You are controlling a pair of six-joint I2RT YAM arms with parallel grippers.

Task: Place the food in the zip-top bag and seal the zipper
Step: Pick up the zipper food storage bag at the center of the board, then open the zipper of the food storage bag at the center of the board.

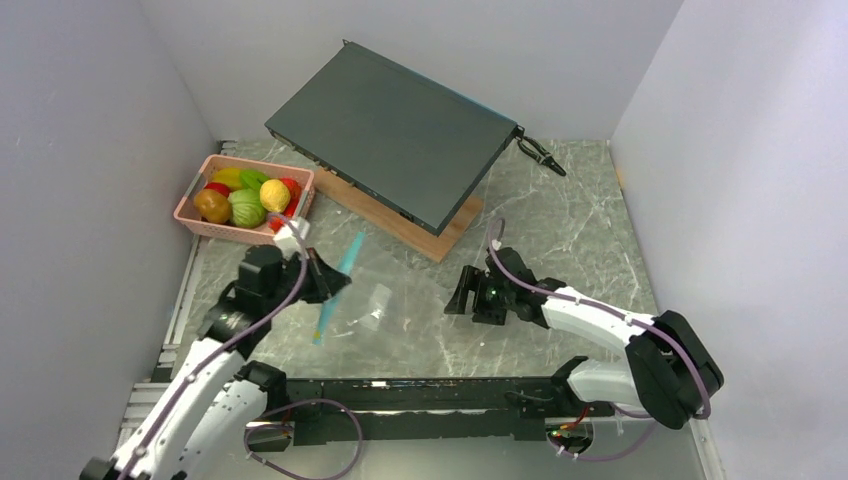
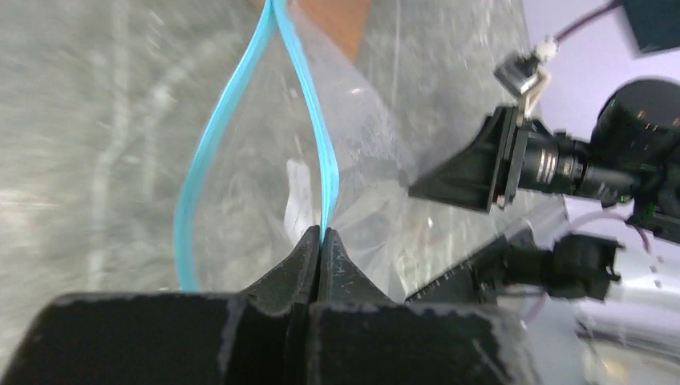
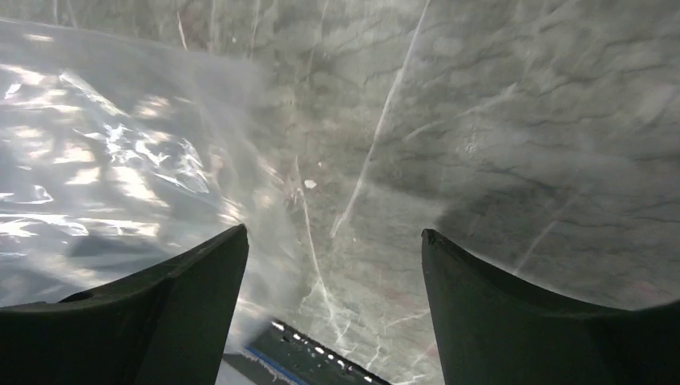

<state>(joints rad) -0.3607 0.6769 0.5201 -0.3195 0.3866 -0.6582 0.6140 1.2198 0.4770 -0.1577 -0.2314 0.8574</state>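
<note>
The zip-top bag (image 1: 375, 303) lay between the two arms on the marble table (image 1: 570, 230), its mouth gaping. The left gripper (image 2: 321, 237) was pinched shut on one lip of the teal zipper (image 2: 325, 160), raising that edge. The right gripper (image 3: 333, 237) stood wide and empty beside the clear film. I judged this the bag-opening step, as nothing coloured showed inside. All the food (image 1: 245, 198) sat in the pink basket (image 1: 192, 200) at the far left. Next, a piece had to be carried to the held-open mouth. The left arm stood between the right gripper and the basket. A dark flat box (image 1: 400, 125) on a wooden board (image 1: 400, 222) crowded the back.
</note>
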